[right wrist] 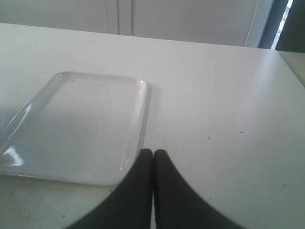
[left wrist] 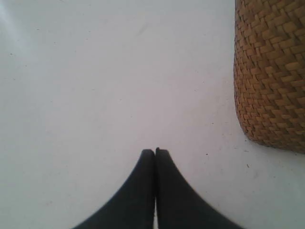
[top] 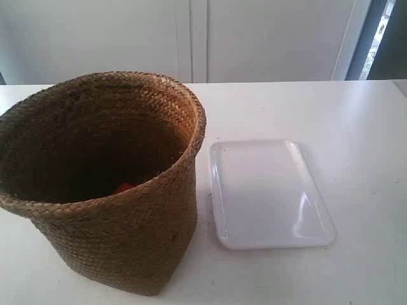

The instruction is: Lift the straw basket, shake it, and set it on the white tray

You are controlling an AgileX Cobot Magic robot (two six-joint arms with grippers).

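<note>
Exterior: the straw basket [top: 121, 248] stood upright on the desk [top: 356, 127], just beside the white tray [top: 267, 190]. Left wrist: the left jaws were pressed together, near the basket. Right wrist: the right jaws were pressed together by the tray's edge.

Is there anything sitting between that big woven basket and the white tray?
Nothing. The exterior view shows only a narrow strip of bare table between the straw basket and the white tray.
</note>
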